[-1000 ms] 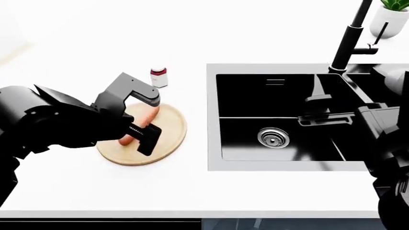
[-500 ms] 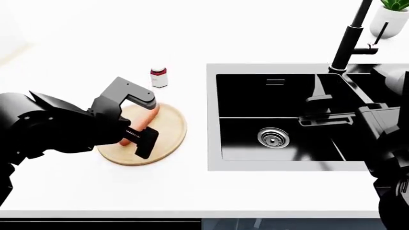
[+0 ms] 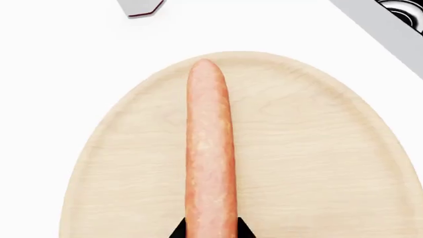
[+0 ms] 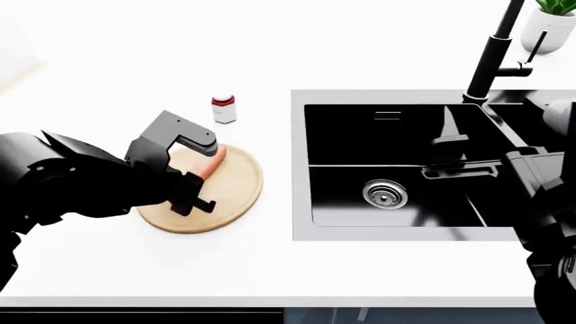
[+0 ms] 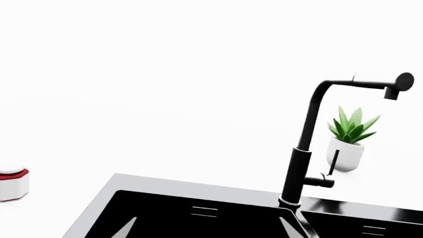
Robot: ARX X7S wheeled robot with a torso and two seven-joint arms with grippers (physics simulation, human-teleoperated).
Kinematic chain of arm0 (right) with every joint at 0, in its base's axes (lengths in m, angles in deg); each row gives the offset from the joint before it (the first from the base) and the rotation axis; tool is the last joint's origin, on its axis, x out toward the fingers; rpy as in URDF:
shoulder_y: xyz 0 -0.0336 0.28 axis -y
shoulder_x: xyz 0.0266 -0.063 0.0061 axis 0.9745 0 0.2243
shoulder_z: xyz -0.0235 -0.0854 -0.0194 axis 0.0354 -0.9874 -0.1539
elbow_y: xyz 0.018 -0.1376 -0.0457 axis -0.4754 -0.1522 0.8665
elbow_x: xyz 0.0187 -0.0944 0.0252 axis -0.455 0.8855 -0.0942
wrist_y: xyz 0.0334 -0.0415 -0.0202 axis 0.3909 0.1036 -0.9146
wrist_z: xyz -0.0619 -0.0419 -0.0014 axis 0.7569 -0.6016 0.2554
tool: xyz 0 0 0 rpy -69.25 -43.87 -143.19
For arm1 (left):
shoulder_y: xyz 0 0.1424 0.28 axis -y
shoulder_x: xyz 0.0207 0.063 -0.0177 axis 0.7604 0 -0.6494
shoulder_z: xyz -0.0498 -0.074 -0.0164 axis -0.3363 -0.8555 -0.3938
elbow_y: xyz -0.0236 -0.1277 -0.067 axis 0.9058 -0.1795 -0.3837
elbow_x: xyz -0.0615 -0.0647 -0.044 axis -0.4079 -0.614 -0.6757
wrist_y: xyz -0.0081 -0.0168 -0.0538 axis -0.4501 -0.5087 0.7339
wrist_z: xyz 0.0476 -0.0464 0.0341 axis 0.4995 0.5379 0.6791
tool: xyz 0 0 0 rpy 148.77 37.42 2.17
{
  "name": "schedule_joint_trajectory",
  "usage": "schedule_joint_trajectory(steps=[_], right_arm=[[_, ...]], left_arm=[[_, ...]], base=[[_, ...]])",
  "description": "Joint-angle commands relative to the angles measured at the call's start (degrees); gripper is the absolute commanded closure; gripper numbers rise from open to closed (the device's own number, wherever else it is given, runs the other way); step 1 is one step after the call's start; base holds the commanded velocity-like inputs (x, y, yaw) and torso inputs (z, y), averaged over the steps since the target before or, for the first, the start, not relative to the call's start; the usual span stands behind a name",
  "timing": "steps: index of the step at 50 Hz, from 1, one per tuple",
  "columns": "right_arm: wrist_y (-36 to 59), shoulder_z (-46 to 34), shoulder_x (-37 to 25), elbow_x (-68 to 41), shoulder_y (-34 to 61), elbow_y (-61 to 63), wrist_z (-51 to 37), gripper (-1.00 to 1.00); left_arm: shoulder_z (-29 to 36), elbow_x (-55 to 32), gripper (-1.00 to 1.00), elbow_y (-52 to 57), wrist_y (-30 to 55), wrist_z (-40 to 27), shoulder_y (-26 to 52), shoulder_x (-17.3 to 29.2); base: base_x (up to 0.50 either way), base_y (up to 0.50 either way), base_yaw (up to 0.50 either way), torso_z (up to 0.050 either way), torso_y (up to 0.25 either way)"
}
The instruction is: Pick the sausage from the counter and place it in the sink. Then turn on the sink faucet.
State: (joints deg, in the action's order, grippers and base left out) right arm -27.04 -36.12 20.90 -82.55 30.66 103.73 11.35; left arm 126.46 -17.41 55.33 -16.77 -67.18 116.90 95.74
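Closing since a second ago, my left jaws (image 4: 196, 177) clamp the sausage (image 3: 210, 148) lying on the round board (image 3: 317, 163) on the counter (image 4: 270, 270), left of the sink (image 4: 301, 169); I should lift straight up, grip firm. Right jaws unseen.

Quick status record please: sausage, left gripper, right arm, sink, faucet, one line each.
sausage: smooth orange-pink sausage lying on the round tan wooden board
left gripper: black left gripper closed around sausage's near end
right arm: over sink's right side, gripper state unclear
sink: black double-basin sink, nothing in it
faucet: tall matte-black faucet, no water visible
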Motion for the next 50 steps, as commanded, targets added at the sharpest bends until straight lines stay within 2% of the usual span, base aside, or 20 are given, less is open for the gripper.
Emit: schedule_joint_trajectory(steps=[1, 12, 20, 27, 50], right_arm=[[-0.34, 0.32, -0.3, -0.1, -0.36, 0.11, -0.08, -1.0], [-0.8, 0.62, -0.61, -0.1, -0.94, 0.22, -0.07, -1.0], [-0.88, 0.82, -0.67, -0.43, -0.84, 0.19, -0.14, -1.0], [-0.76, 1.33, -1.08, -1.47, -0.25, 0.42, -0.61, -1.0], [-3.08, 2.96, -1.93, -0.55, -1.93, 1.6, 0.87, -1.0]], left_arm=[[0.49, 0.42, 1.0, 0.36, -0.39, 0.08, -0.13, 0.15], [-0.25, -0.09, 1.0, 1.7, -0.35, -1.42, 0.17, 1.12], [-3.51, -0.65, 1.0, 5.73, -2.6, -2.33, 3.21, 3.02], [-6.14, -4.4, 1.0, 10.68, -0.53, -4.27, 6.28, 4.53], [-5.22, -4.04, 1.0, 10.8, -0.19, -3.55, 7.11, 3.75]], base=[[0.0, 0.0, 0.0, 0.0, 0.0], [0.0, 0.0, 0.0, 0.0, 0.0], [0.0, 0.0, 0.0, 0.0, 0.0], [0.0, 0.0, 0.0, 0.0, 0.0], [0.0, -0.02, 0.0, 0.0, 0.0]])
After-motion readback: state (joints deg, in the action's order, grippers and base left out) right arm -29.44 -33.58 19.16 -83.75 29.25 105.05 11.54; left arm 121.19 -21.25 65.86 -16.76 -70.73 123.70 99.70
